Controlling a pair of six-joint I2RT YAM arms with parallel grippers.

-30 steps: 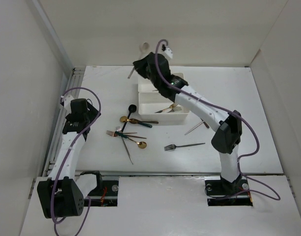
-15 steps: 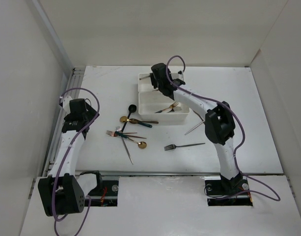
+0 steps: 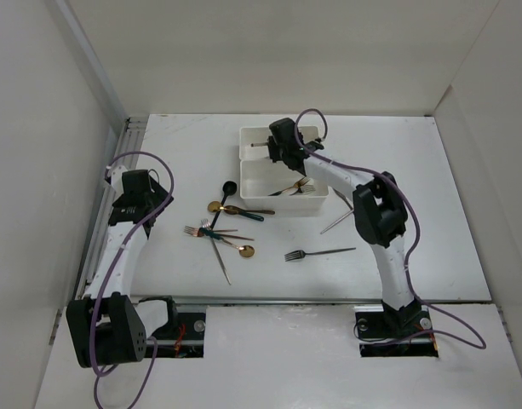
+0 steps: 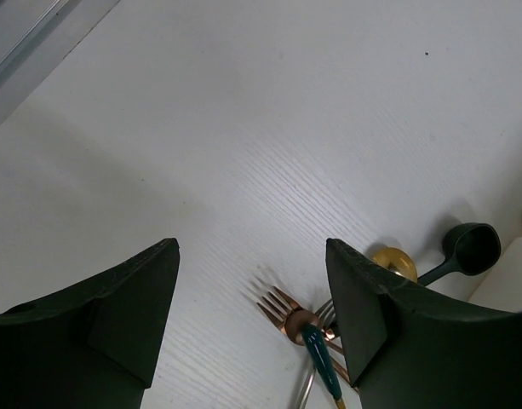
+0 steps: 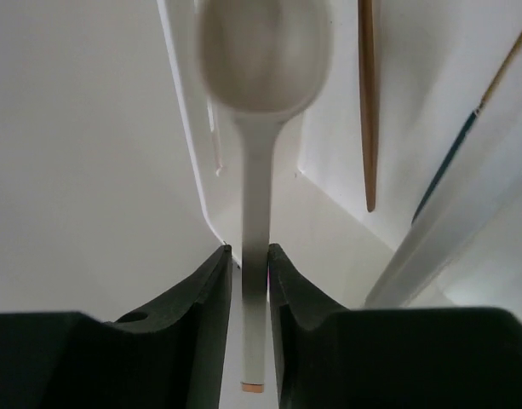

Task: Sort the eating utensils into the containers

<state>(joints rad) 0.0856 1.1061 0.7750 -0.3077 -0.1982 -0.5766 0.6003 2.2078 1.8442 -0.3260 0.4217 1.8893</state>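
Observation:
My right gripper (image 3: 275,146) hangs over the far white tray (image 3: 249,135) and is opening to let go of the handle of a silver spoon (image 5: 261,60), whose bowl points ahead over the tray's wall (image 5: 186,128). In the right wrist view the fingers (image 5: 208,290) stand slightly apart around the handle. The near tray (image 3: 254,189) holds gold and silver utensils (image 3: 293,187). My left gripper (image 3: 140,192) is open and empty; in the left wrist view (image 4: 252,315) it hovers over the table beside a copper fork (image 4: 282,308), a gold spoon (image 4: 393,260) and a black spoon (image 4: 470,246).
A pile of several utensils (image 3: 220,228) lies left of centre. A dark fork (image 3: 318,253) and a silver utensil (image 3: 339,221) lie right of it. White walls enclose the table on three sides. A metal rail (image 3: 107,213) runs along the left edge.
My right gripper, with the spoon, has swung right and nearer, from beyond the far tray's left corner to over that tray. The left arm has hardly moved.

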